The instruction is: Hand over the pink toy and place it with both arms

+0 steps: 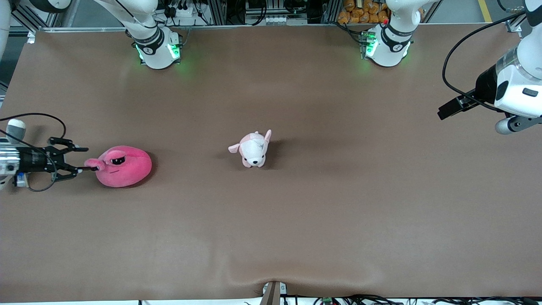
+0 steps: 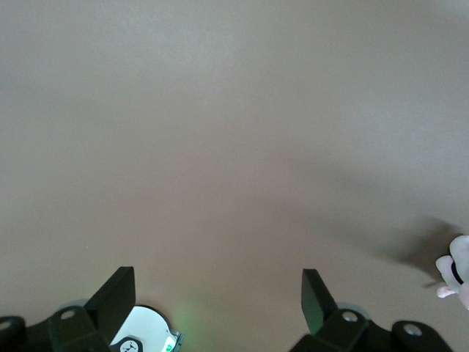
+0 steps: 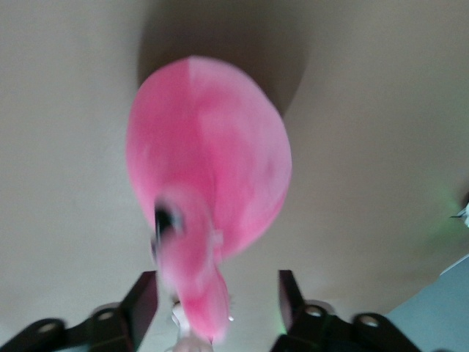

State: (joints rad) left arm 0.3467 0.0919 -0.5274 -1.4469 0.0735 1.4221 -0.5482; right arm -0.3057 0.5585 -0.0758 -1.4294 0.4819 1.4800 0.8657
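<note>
The pink toy (image 1: 126, 167) lies on the table toward the right arm's end, its black eyes facing up. It fills the right wrist view (image 3: 212, 161). My right gripper (image 1: 80, 159) is raised over the table beside the toy. It is open (image 3: 216, 304), and the toy's protruding pink flap (image 1: 94, 163) lies below its fingers, which are not closed on it. My left gripper (image 1: 444, 112) waits raised over the left arm's end of the table, open and empty (image 2: 220, 301).
A small pale pink-and-white plush puppy (image 1: 253, 149) stands near the middle of the brown table (image 1: 338, 203); it also shows at the edge of the left wrist view (image 2: 458, 271). The arm bases (image 1: 157, 48) stand along the table's top edge.
</note>
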